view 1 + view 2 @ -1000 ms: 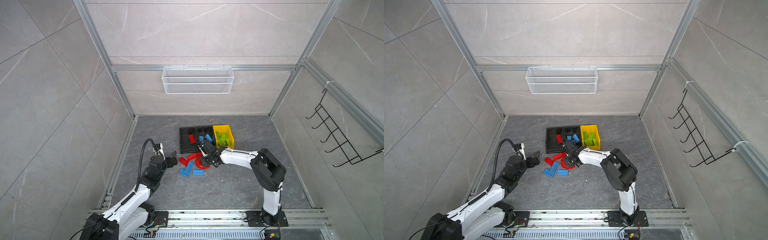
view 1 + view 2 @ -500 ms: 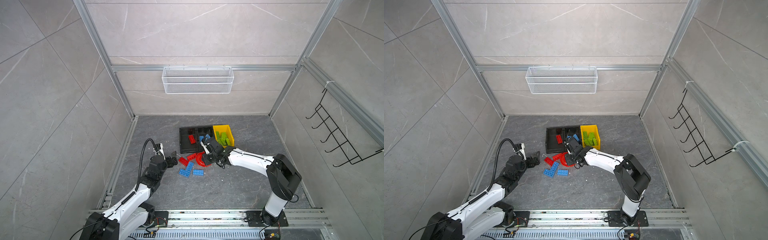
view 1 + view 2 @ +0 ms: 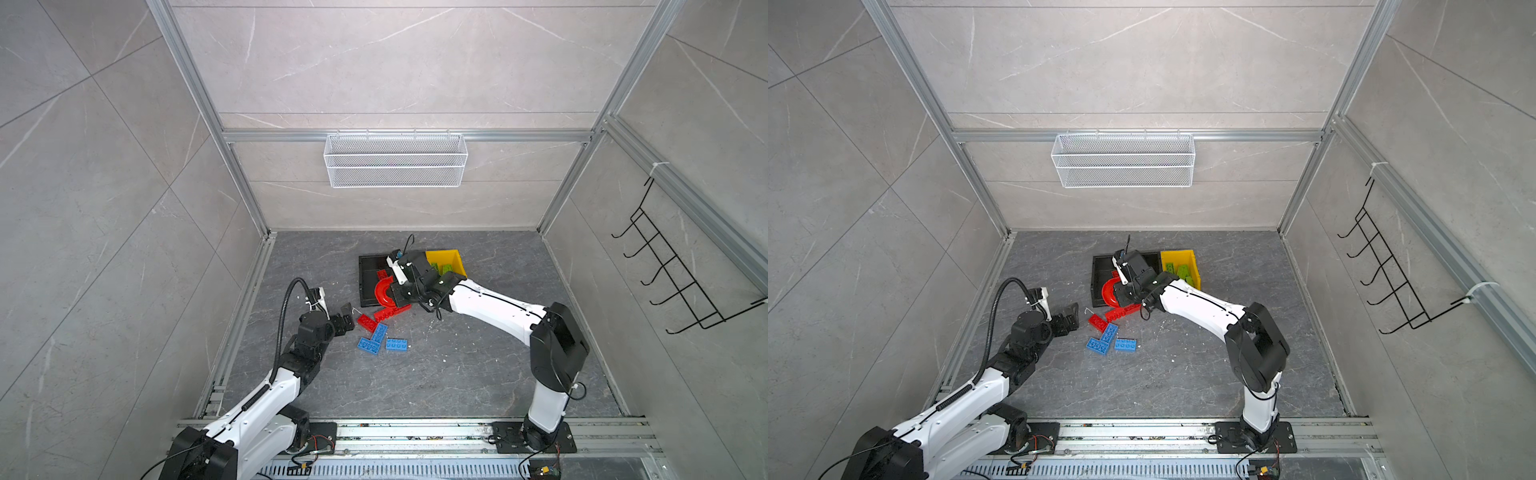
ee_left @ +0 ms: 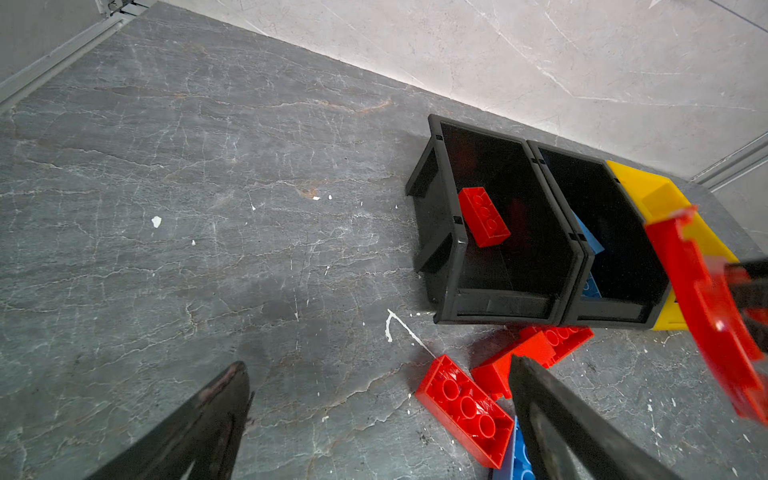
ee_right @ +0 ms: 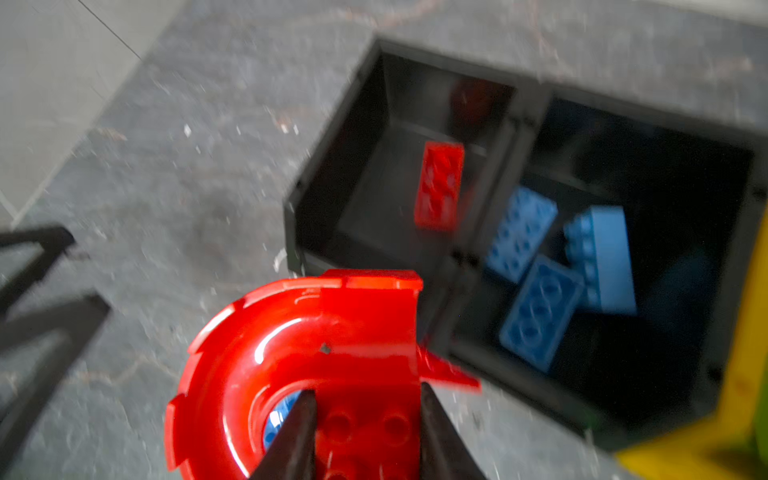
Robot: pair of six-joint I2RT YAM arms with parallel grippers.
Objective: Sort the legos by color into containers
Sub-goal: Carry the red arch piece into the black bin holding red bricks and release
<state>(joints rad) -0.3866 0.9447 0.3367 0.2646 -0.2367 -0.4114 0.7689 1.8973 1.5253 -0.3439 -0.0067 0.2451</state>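
Right pincer (image 5: 365, 415): jaws drawn close and clamped on the studded end of the red arch (image 5: 291, 332), whose curve sticks out ahead of the tips; the arch also shows in both top views (image 3: 380, 291) (image 3: 1109, 291), raised over the near edge of the bins.
Just beyond the arch stands the first black bin (image 5: 316, 166), holding one red brick (image 5: 439, 185); touching its side is the second black bin (image 5: 519, 124), holding blue bricks (image 5: 536, 307); past that is the yellow bin (image 3: 444, 254), with green bricks (image 3: 442, 268) inside.
Left pincer (image 4: 374, 374): jaws spread wide with nothing between them, low over the floor (image 4: 166, 208); just ahead of one finger lies a loose red brick (image 4: 465, 409), with a long red piece (image 4: 536, 349) behind it; three loose blue bricks (image 3: 379, 332) lie close beside, between the two pincers.
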